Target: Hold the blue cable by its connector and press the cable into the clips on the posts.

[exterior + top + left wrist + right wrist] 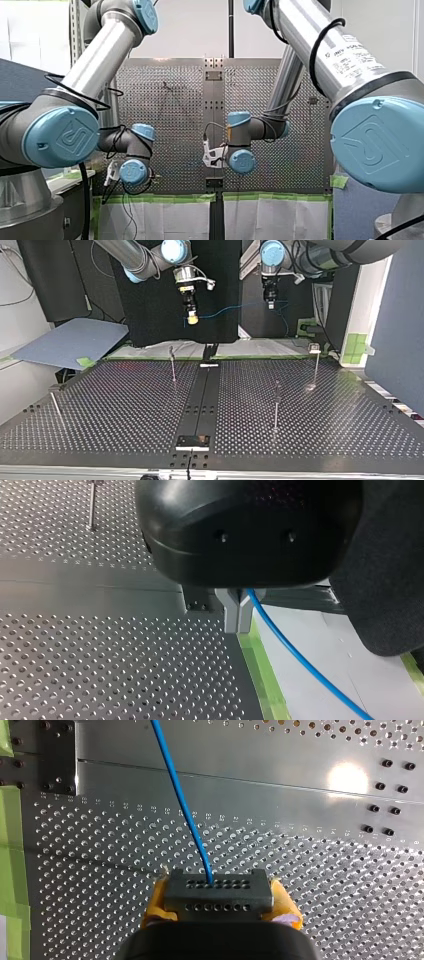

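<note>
- My right hand (220, 901) is clamped on the connector (218, 887). Its yellow pads (159, 904) press the two short ends of this dark block, which has rows of small holes.
- The connector looks hard and square, so I judge it the safe place to hold. It should not bend, and soft pads should keep it from slipping.
- The blue cable (182, 805) leaves the middle of the connector and runs away from the hand.
- My left hand (239, 614) has its metal fingers (231, 611) together on the cable, which comes out between them and goes on past the green tape (260, 665).
- In the top view both hands hang in the upper middle of the frame, and the cable sags a little between them.
- From this sag I judge the cable thin, light and limp. It will not keep a shape, so I think it must be held tight when it is pressed down.
- The posts (173, 367) stand on the counter (125, 405) lower in that frame, well apart from the cable. Their clips are too small to make out.
- The posts look thin, so a hard sideways push may bend them.
</note>
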`<state>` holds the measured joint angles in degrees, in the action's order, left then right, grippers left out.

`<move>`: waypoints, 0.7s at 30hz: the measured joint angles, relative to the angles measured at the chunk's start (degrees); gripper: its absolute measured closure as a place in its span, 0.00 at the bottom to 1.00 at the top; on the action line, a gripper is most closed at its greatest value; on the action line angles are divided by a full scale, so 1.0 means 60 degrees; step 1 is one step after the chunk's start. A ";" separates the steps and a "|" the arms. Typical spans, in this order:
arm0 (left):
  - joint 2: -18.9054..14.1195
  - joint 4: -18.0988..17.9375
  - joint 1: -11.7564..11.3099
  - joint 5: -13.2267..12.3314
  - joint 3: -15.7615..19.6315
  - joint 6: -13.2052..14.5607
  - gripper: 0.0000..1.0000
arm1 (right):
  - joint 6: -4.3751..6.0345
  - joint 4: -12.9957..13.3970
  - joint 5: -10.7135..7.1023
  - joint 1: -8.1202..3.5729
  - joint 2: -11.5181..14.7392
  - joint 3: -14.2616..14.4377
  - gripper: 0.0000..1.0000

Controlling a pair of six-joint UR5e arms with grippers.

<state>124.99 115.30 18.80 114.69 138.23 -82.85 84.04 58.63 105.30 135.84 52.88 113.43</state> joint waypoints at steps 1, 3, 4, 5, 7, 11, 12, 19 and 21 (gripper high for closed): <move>0.0000 0.0001 -0.0103 -0.0059 0.0000 0.0105 1.00 | 0.0000 -0.0001 0.0000 0.0000 0.0000 0.0000 1.00; 0.0001 0.0002 -0.0268 -0.0111 0.0000 0.0269 1.00 | -0.0001 -0.0001 0.0000 0.0000 0.0000 0.0000 1.00; 0.0002 0.0003 -0.0367 -0.0128 0.0000 0.0383 1.00 | 0.0000 0.0000 0.0000 0.0000 0.0000 0.0000 1.00; 0.0003 0.0003 -0.0422 -0.0137 0.0000 0.0461 1.00 | 0.0000 0.0000 0.0000 0.0000 0.0000 0.0000 1.00; 0.0002 0.0006 -0.0497 -0.0148 0.0000 0.0627 1.00 | -0.0001 0.0000 0.0000 0.0000 0.0000 0.0000 1.00; -0.0146 0.0151 -0.0482 -0.0106 -0.0008 0.0926 1.00 | -0.0008 -0.0082 0.0082 0.0003 0.0000 -0.0084 1.00; -0.0201 0.0209 -0.0482 -0.0066 -0.0009 0.0972 1.00 | 0.0003 -0.0140 0.0139 0.0009 0.0038 -0.0141 1.00; -0.0710 0.0715 -0.0427 0.0253 -0.0014 0.1003 1.00 | 0.0327 -0.0639 0.0546 -0.0002 0.0505 -0.0476 1.00; -0.0841 0.0849 -0.0355 0.0297 -0.0013 0.0939 1.00 | 0.0469 -0.0790 0.0526 -0.0025 0.0657 -0.0537 1.00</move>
<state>119.95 120.40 16.67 116.48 138.15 -77.21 86.86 53.90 108.46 135.69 56.82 110.21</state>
